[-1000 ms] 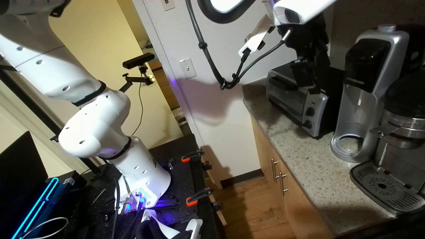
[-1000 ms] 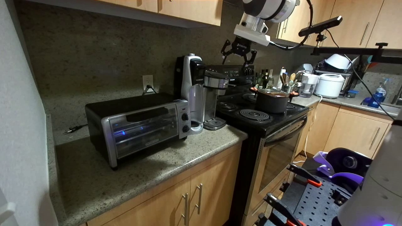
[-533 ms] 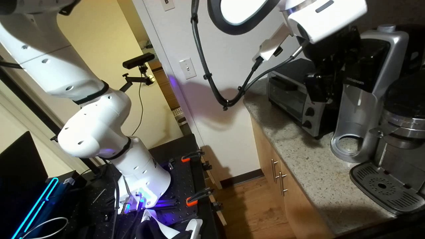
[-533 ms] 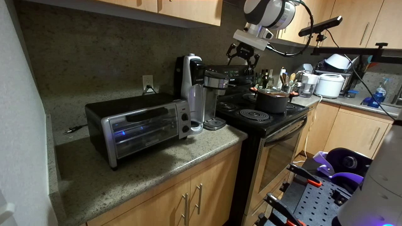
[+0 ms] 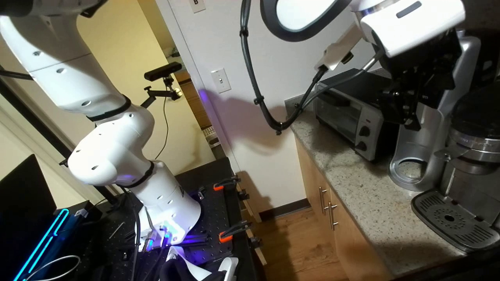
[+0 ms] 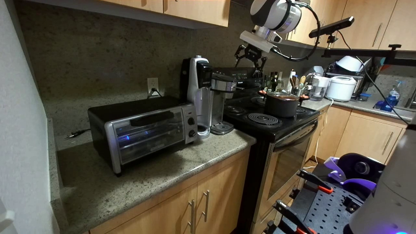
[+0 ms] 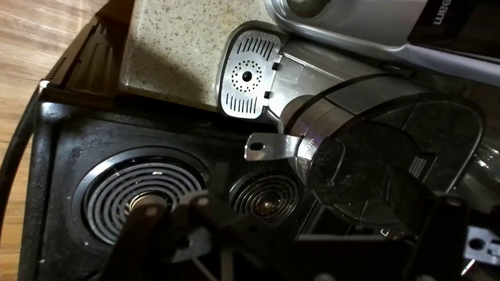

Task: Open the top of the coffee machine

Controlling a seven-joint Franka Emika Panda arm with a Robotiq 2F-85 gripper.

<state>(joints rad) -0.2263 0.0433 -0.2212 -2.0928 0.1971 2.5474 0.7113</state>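
Closest to my wrist camera is my one end effector [image 6: 248, 69], its two fingers [image 7: 441, 226] spread apart; it hangs higher than the coffee machine [image 6: 217, 105] and clear of it. There is just one coffee machine, the low steel unit at the end of the worktop [image 7: 168, 35], right beside the stove [image 7: 62, 152]. My wrist camera looks down on its top [image 7: 367, 156], one rounded black lid, which sits down on the steel head [image 7: 326, 121]. One steel tab [image 7: 278, 146] with a slot in it juts from the front of that head, and one drip tray [image 7: 227, 80] lies at the foot. On the stove I count two coil burners [image 7: 146, 177] from the wrist, and in an exterior view one dark pot [image 6: 282, 108] with two orange handles [image 6: 304, 97]. Just beside the coffee machine, on the side away from the stove, stands one tall silver-and-black soda maker [image 6: 194, 84]; up close I can read only "eam" of its lettering [image 7: 442, 11], and in an exterior view my end effector covers much of its dark front [image 5: 433, 100]. Next comes one toaster oven [image 6: 143, 130] with two black knobs [image 6: 191, 121]. On the wall [image 6: 113, 65] behind it I see one outlet [image 6: 152, 82] with one black plug [image 6: 155, 90] in it. Farthest off, past the pot, there is a group of upright bottles [image 6: 275, 79] too small for me to count, and then one white lidded cooker [image 6: 342, 89].
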